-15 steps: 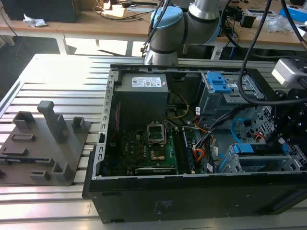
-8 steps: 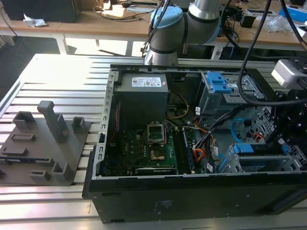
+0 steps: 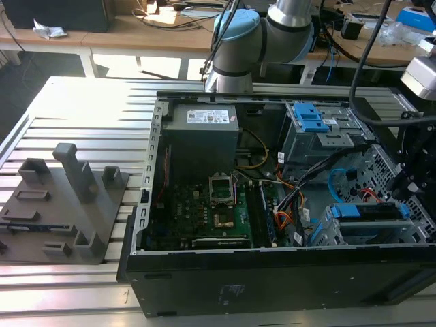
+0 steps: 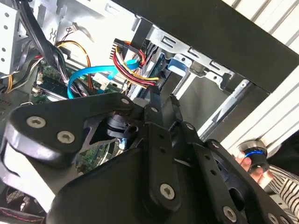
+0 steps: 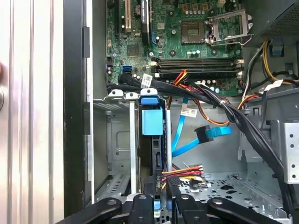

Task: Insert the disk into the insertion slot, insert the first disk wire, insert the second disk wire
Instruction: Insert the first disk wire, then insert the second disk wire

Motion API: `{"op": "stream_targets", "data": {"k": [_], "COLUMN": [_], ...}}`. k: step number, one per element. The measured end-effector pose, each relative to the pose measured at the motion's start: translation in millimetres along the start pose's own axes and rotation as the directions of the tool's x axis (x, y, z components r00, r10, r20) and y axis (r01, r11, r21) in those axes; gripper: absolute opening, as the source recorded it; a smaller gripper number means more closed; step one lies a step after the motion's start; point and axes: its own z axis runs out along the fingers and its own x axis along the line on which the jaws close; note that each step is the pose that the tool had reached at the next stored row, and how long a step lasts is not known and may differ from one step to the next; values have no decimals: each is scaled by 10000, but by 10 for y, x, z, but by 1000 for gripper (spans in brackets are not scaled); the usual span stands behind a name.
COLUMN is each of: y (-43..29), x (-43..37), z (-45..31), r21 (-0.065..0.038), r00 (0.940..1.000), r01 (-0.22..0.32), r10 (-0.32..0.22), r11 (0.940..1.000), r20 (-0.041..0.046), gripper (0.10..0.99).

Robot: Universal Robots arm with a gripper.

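The disk sits edge-on in the insertion slot [image 5: 117, 140], its blue caddy [image 5: 152, 122] toward the motherboard; the exterior view shows the caddy [image 3: 368, 211] in the silver cage [image 3: 354, 235] at the case's near right corner. My gripper [image 5: 161, 191] is at the disk's rear edge, fingers part open and not on the black plug of the red, yellow and black disk wire [image 5: 182, 173]. In the second wrist view the gripper [image 4: 156, 91] is short of that wire bundle [image 4: 133, 70] beside the caddy [image 4: 176, 65]. A blue flat disk wire [image 5: 205, 133] hangs loose nearby.
The open black case [image 3: 272, 286] lies on a slatted metal table [image 3: 75, 116]. Inside are a grey power-supply box [image 3: 204, 136], the motherboard [image 3: 218, 211] and an upper bay with a blue latch [image 3: 310, 116]. A grey fixture [image 3: 68, 204] stands at the exterior view's left. A person's hand [image 4: 254, 163] is outside the case.
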Motion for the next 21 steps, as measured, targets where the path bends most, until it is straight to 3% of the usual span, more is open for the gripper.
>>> {"op": "stream_targets", "data": {"k": [1,2,3,5,21], "y": [2,3,5,9,10], "x": [1,2,3,6,6], "z": [-28,-49,-70,-137,-141], "r21": [1,0,1,0,0], "r00": [10000,10000,10000,10000,10000], "r01": [0,0,-1,0,0], "r10": [0,0,1,0,0], "r11": [10000,10000,10000,10000,10000], "r20": [0,1,0,1,1], "gripper": [173,173,110,106,106]}}
